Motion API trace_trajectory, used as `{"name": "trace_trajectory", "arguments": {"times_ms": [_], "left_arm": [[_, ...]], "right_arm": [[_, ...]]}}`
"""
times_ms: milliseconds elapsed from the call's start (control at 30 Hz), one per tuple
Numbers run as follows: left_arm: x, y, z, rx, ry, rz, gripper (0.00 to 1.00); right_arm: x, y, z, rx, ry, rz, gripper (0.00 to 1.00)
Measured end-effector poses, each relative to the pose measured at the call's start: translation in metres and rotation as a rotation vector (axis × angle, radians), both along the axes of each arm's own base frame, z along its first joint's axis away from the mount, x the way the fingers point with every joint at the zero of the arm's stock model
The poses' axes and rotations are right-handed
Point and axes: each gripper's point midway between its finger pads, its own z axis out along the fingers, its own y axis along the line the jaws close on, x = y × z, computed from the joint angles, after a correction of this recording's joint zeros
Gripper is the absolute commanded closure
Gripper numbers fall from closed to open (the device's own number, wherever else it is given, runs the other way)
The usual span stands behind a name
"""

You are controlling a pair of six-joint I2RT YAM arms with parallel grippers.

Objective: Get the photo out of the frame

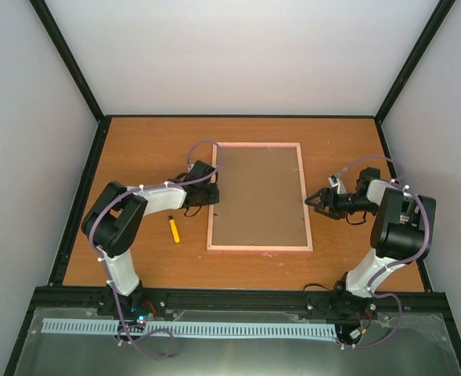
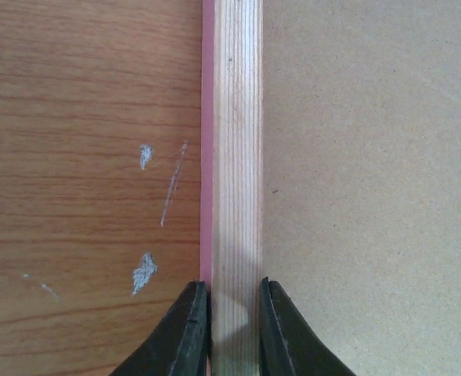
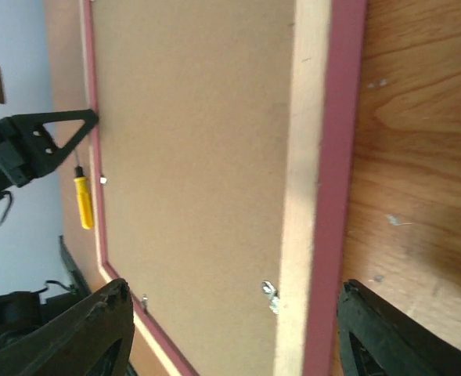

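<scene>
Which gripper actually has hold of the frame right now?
The left gripper: its fingers pinch the left rail of the frame from both sides. The right gripper is wide open astride the right rail, not closed on it.

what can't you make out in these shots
The photo: in no view; only the backing board shows inside the frame.
Metal tabs: right wrist view, too small to tell if they lock.
Left hand: left wrist view's bottom edge cuts off all but its fingertips.
</scene>
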Motion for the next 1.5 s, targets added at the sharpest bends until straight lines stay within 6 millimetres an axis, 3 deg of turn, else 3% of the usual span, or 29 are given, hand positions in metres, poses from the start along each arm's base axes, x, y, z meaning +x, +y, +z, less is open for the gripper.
{"name": "trace_trajectory", "arguments": {"times_ms": [233,433,533,600,667,767,833,900,933,1000,1033,1133,1200,1300,1400,1500], "left_arm": [[-0.002,0.002,0.001,-0.015,-0.018,0.01,0.99],[-0.008,0.001,0.001,-0.028,-0.007,0.025,0.98],[-0.015,0.003,0.001,-0.029,0.009,0.039,0.65],[-0.022,0.004,0.001,-0.033,0.027,0.047,0.52],[-0.025,0.006,0.006,-0.04,0.032,0.054,0.46],[-0.025,0.01,0.025,-0.036,-0.002,0.047,0.42],[-0.022,0.016,0.046,-0.025,-0.046,0.043,0.33],[-0.019,0.023,0.071,-0.011,-0.102,0.047,0.16],[-0.018,0.028,0.084,-0.009,-0.134,0.055,0.03],[-0.021,0.045,0.117,-0.007,-0.205,0.096,0.0],[-0.022,0.049,0.123,-0.005,-0.219,0.103,0.0],[-0.035,0.079,0.148,-0.018,-0.278,0.176,0.0],[-0.047,0.099,0.148,-0.009,-0.267,0.23,0.0],[-0.061,0.118,0.13,0.026,-0.203,0.264,0.0],[-0.08,0.124,0.101,0.058,-0.111,0.254,0.0],[-0.101,0.122,0.076,0.043,-0.035,0.222,0.0]], "right_arm": [[0.004,-0.013,-0.009,-0.113,0.003,-0.008,0.31],[0.01,-0.016,0.012,-0.153,-0.09,-0.003,0.32],[0.013,-0.015,0.029,-0.156,-0.169,0.004,0.32],[0.014,-0.014,0.038,-0.16,-0.219,0.006,0.32],[0.014,-0.013,0.045,-0.162,-0.253,0.012,0.32],[0.014,-0.011,0.053,-0.163,-0.294,0.024,0.32],[0.013,-0.01,0.06,-0.163,-0.324,0.038,0.32],[0.012,-0.008,0.075,-0.168,-0.359,0.068,0.31],[0.015,-0.009,0.085,-0.176,-0.384,0.08,0.31],[0.025,-0.012,0.115,-0.206,-0.468,0.092,0.29],[0.03,-0.015,0.136,-0.229,-0.537,0.091,0.29],[0.022,-0.011,0.175,-0.257,-0.684,0.077,0.28],[0.007,-0.005,0.188,-0.258,-0.766,0.075,0.27],[-0.014,0.003,0.178,-0.255,-0.802,0.088,0.26],[-0.021,0.004,0.159,-0.263,-0.777,0.095,0.26],[-0.02,0.003,0.157,-0.272,-0.785,0.103,0.26]]}}
